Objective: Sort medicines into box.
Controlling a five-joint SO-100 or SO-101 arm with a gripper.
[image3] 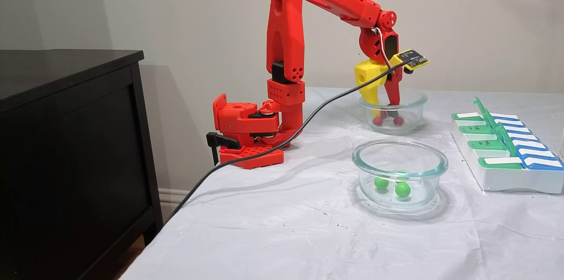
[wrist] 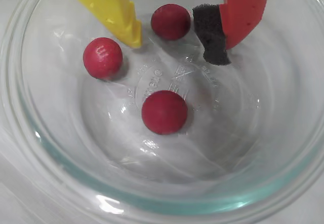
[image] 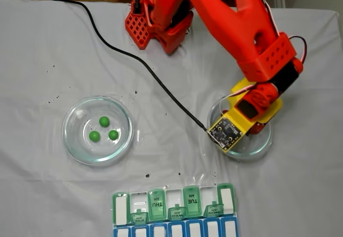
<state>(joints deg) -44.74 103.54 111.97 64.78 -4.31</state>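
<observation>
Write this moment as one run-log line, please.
gripper: open, inside glass dish | target: red ball between fingers, ungripped | red balls in dish: three | pill organiser: no balls seen

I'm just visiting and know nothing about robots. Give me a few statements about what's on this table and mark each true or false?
1. The fingers are lowered into the glass dish that holds the red balls. True.
2. A red ball sits between the two fingers, which are apart and not closed on it. True.
3. Four red balls lie in that dish. False: the wrist view shows three.
4. The three green balls are already in the pill organiser. False: they lie in the other glass dish.
5. Both fingers are red. False: one is yellow; the other is red with a dark foam pad.
</observation>
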